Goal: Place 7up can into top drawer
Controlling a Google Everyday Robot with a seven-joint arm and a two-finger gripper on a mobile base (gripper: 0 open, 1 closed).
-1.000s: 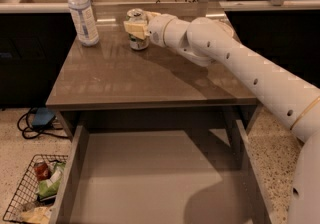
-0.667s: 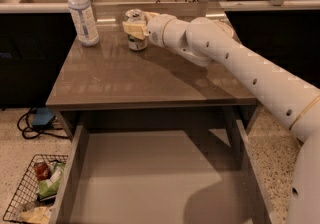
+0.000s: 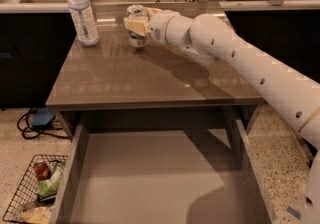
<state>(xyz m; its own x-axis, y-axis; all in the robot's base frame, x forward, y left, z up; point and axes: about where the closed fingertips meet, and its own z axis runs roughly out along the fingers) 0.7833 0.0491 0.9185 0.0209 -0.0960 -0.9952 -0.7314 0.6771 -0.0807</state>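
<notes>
Grey-brown cabinet top (image 3: 150, 78) carries a water bottle (image 3: 82, 15) at eleven o'clock. At twelve o'clock the gripper (image 3: 137, 19) has fingers (image 3: 134, 25) clamped on the 7up can (image 3: 138, 39). The top drawer (image 3: 150, 178) stands open at six o'clock.

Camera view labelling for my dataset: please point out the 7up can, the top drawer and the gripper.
7up can (image 3: 139, 39): camera view, lower body below the finger.
top drawer (image 3: 150, 178): camera view, bare bottom.
gripper (image 3: 139, 20): camera view, between its fingertips, clamped on the can at the cabinet top's (image 3: 150, 78) far side.

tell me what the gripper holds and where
The gripper holds the small white and green aluminium 7up can across its upper body between its jaws, just above the grey-brown cabinet top.
</notes>
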